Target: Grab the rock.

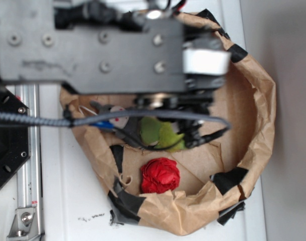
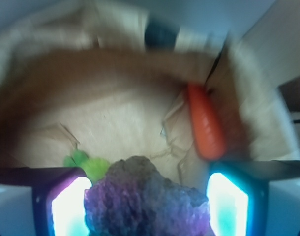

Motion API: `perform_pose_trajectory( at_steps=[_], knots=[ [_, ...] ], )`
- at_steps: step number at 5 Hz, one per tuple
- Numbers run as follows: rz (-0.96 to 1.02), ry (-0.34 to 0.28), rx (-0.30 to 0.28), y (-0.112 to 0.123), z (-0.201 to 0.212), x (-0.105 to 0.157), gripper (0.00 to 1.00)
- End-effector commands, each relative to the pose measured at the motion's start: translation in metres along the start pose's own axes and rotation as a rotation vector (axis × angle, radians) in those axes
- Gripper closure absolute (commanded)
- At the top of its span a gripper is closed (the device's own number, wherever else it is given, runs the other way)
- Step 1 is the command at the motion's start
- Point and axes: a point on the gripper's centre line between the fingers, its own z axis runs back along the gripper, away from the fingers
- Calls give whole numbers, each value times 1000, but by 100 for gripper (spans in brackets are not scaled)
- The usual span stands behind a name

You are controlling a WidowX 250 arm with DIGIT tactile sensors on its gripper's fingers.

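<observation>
Blurred brown paper [image 2: 115, 113], rock [image 2: 145, 199] between gripper [image 2: 149, 206] fingers, contact likely

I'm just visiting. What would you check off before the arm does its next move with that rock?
1. Rock between the gripper fingers: ok.
2. Fingers actually pressing on the rock: most likely; no gap shows on either side.
3. Rock lifted off the paper bowl: ok.
4. Orange thing clear of the fingers: ok.
5. Green toy clear of the rock: cannot tell; it peeks out close behind.
6. Red rose clear of the arm: ok.
</observation>
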Motion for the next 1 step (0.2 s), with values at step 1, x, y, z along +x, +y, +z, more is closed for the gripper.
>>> perform_pose_trajectory(
  at_steps=[1],
  knots=[
    [-76,-68,-157,4,38,20,100]
  ],
)
